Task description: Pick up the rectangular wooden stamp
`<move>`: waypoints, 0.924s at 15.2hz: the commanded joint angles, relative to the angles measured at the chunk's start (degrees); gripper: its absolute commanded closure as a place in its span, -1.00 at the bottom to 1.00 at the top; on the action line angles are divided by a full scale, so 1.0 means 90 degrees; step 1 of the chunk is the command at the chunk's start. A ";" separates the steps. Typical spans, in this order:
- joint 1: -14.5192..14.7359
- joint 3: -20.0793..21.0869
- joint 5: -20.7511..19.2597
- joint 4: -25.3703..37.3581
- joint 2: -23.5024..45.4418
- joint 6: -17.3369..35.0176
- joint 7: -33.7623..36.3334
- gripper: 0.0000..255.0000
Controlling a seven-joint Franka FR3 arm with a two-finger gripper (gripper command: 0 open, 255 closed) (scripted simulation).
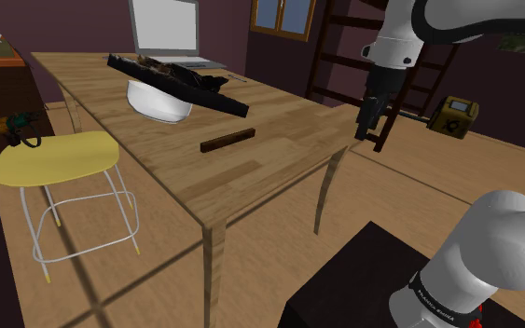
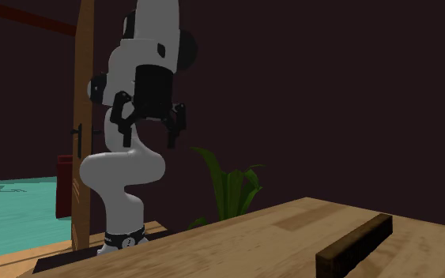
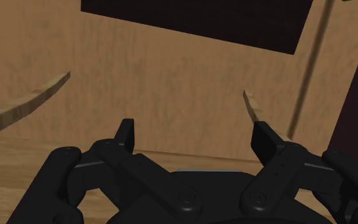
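The stamp (image 1: 227,140) is a long, dark brown rectangular block lying flat on the wooden table (image 1: 158,158), near its front corner. In the second exterior view the stamp (image 2: 355,246) lies at the lower right on the tabletop. My gripper (image 1: 370,135) hangs in the air past the table's edge, to the shoulder view's right of the stamp and well apart from it. Its fingers point down and stand open with nothing between them. The open gripper (image 2: 145,134) is also seen from across the table, and the wrist view has the gripper (image 3: 194,137) over the wooden floor.
A white bowl (image 1: 160,101) with a dark tray (image 1: 181,82) across it stands behind the stamp, and a laptop (image 1: 165,28) farther back. A yellow stool (image 1: 55,157) stands beside the table. A ladder (image 1: 344,56) and a yellow box (image 1: 458,114) are beyond the gripper.
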 commanded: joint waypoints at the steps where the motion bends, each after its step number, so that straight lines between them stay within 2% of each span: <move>1: 0.0000 0.0000 0.0000 0.0000 0.0000 0.0000 0.0000 -1.00; 7: 0.0434 -0.0434 -0.0257 0.0791 0.1514 0.0759 -0.1690 -1.00; 14: 0.0903 -0.0660 -0.0238 0.2008 0.3225 0.1293 -0.3580 -1.00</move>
